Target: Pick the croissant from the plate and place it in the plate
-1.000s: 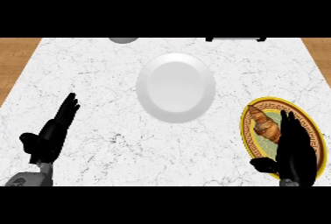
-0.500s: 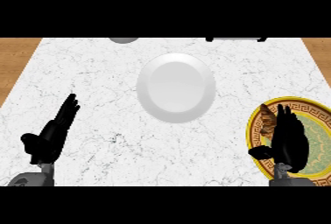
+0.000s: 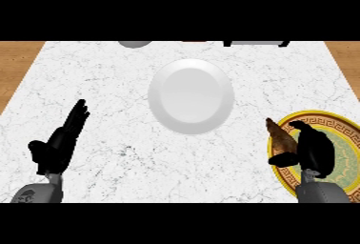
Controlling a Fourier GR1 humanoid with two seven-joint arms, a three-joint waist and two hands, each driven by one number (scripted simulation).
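A brown croissant (image 3: 280, 138) lies at the left side of a gold-rimmed patterned plate (image 3: 330, 117) near the counter's right front. My right hand (image 3: 314, 148) covers the croissant's right side, with its fingers and thumb curled round it. Only the croissant's left half shows. A plain white plate (image 3: 190, 96) sits in the middle of the marble counter, apart from both hands. At the lower left my left hand (image 3: 60, 141) rests open with its fingers up, holding nothing.
A grey rounded object (image 3: 134, 44) and a dark-edged item (image 3: 257, 43) sit at the counter's far edge, cut off by the view. Wooden floor (image 3: 15, 66) shows past the counter's left and right sides.
My right hand has moved up over the patterned plate and its fingers have curled onto the croissant. The left hand and white plate stay still.
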